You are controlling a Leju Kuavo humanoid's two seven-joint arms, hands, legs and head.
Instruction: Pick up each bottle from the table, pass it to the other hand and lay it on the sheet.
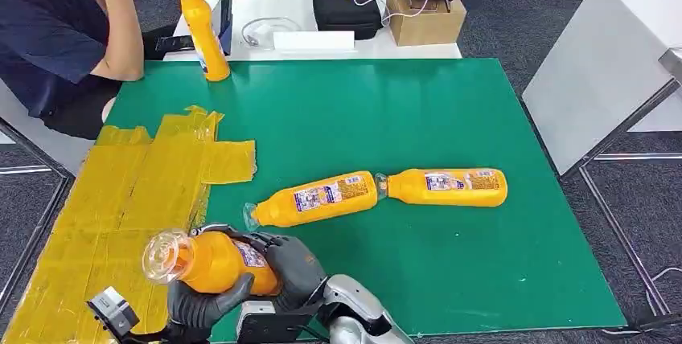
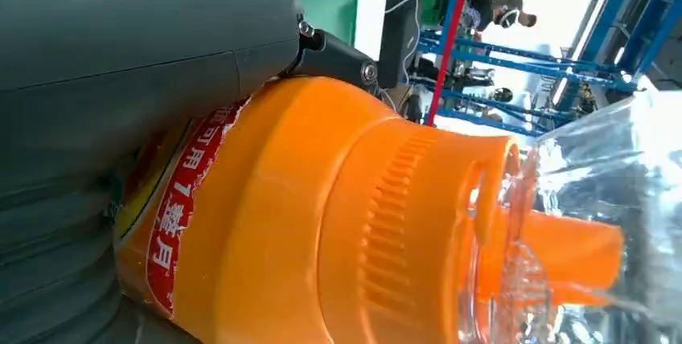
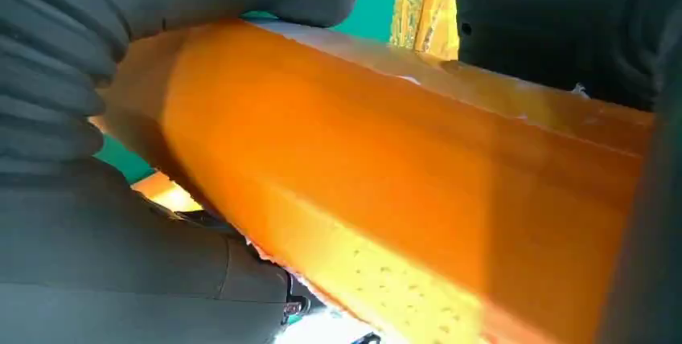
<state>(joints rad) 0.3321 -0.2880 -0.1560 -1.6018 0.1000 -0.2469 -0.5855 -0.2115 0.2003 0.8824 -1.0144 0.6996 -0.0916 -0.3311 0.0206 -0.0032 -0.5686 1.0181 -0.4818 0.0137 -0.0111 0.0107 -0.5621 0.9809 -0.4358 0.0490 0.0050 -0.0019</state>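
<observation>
Gripping one orange bottle [image 1: 211, 262] with both hands at the near edge of the bench [image 1: 450, 296].
The left hand [image 1: 197, 305] wraps its dark fingers [image 1: 211, 297] under the bottle just behind the clear cap, while the right hand [image 1: 288, 270] clasps the body from the other side; both have their fingers clenched on it. The bottle is held lying on its side, cap pointing left, above the border between the yellow sheet [image 1: 121, 191] and the green mat [image 1: 386, 127]. Two more bottles lie on the mat end to end: a tilted bottle [image 1: 314, 198] nearer the hands and a level bottle [image 1: 446, 186] to its right. A fourth, upright bottle [image 1: 201, 29] stands at the mat's far left corner, beside a seated person's arm [image 1: 121, 30].
</observation>
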